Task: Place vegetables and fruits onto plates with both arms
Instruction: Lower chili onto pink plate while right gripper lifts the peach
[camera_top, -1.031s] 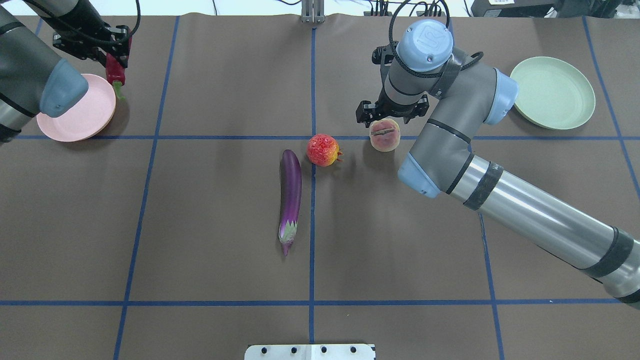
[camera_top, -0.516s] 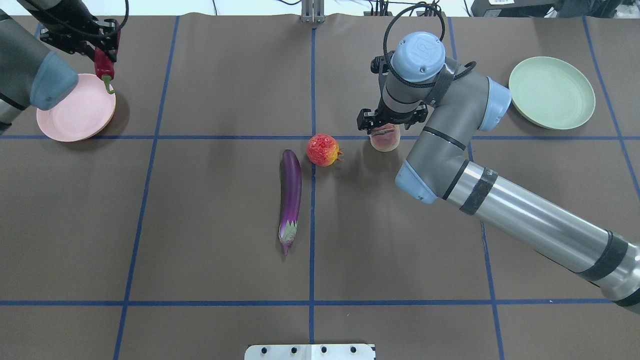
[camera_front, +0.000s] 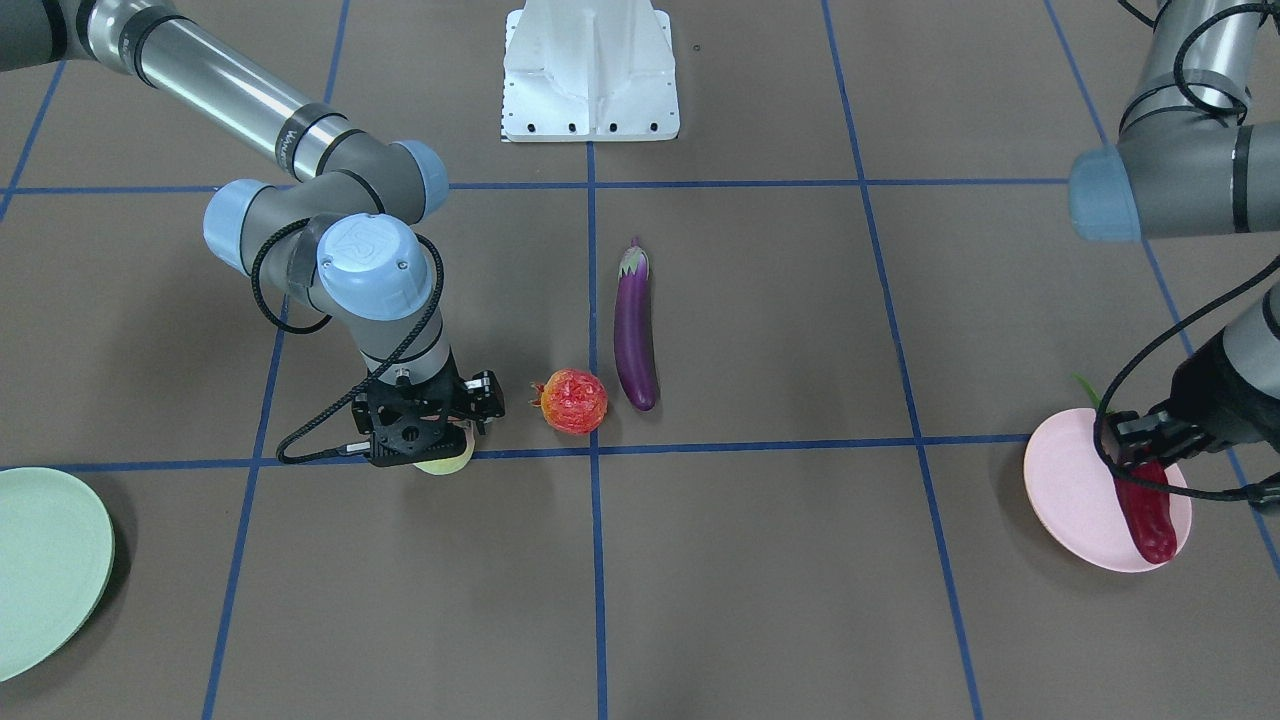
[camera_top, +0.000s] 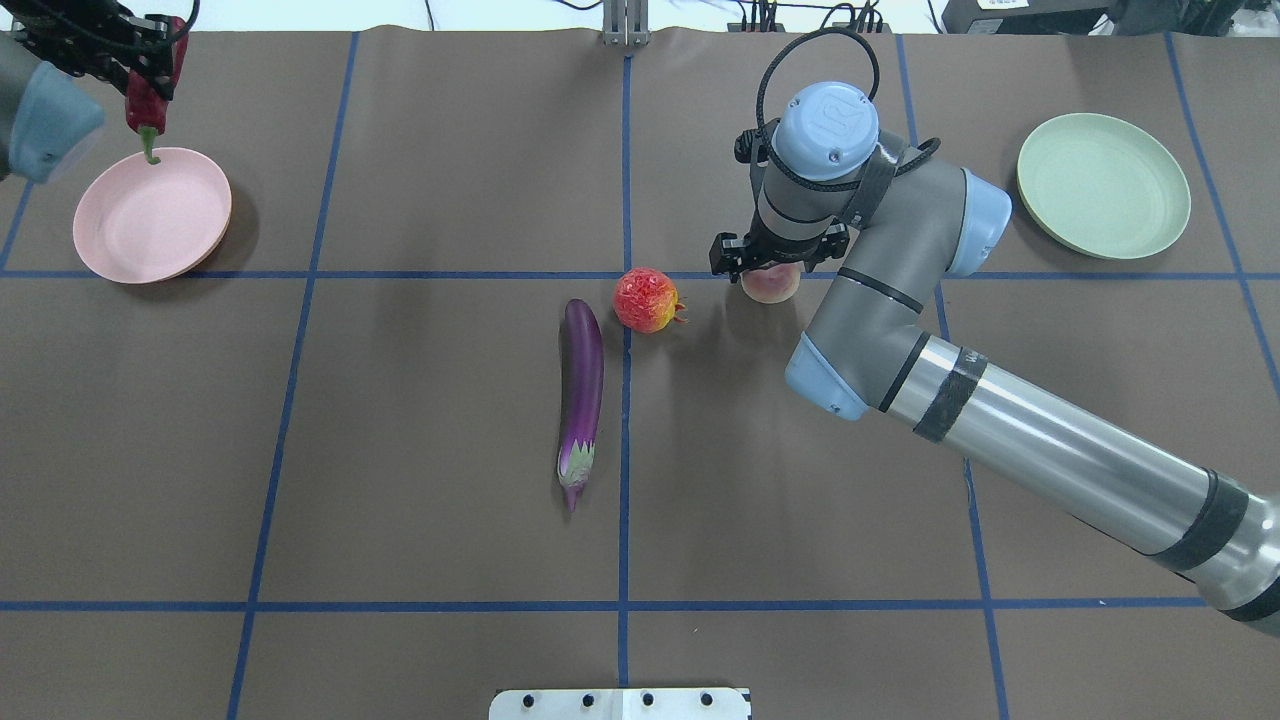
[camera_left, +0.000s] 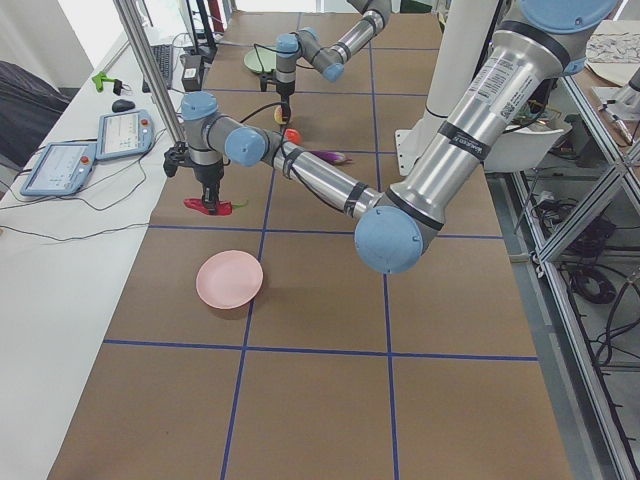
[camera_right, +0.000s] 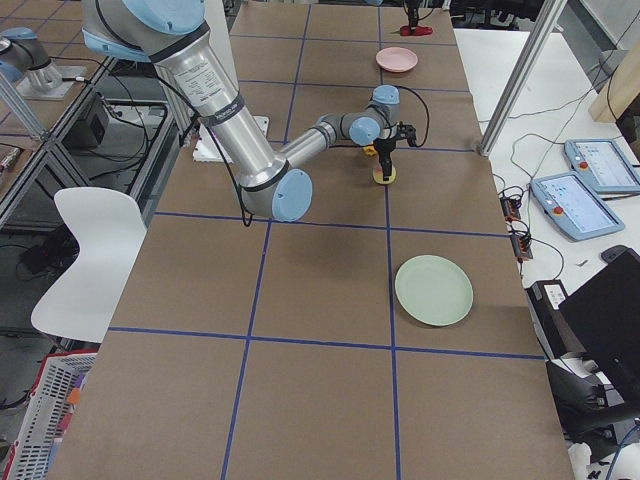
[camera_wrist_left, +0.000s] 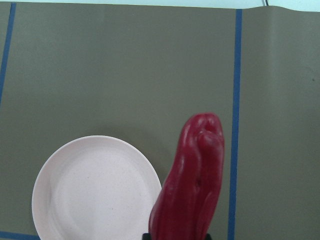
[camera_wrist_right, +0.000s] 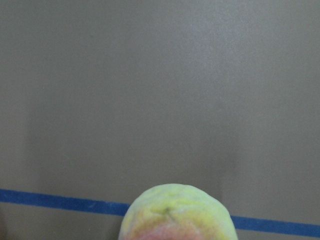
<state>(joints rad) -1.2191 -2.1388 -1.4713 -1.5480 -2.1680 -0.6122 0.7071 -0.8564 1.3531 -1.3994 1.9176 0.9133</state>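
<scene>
The right arm (camera_top: 1000, 420) spans the table (camera_top: 400, 450); mint green plate (camera_top: 1100, 190) and pink plate (camera_top: 130, 230) at opposite ends. Centrally, the eggplant (camera_top: 582, 385), with the pomegranate (camera_top: 645, 299) beside its tip. The peach (camera_top: 770, 289) sits under the right gripper (camera_top: 768, 262); its jaws are wide open. The left gripper (camera_front: 1138, 450) clamps the chili (camera_front: 1148, 515) aloft near the pink plate.

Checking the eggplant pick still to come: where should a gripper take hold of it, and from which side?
Probably mid-body, from straight above, jaws closing across its width. The eggplant lies flat, long axis running away from the robot; its middle is evenly slim and clear of the pomegranate beside its far end.
</scene>
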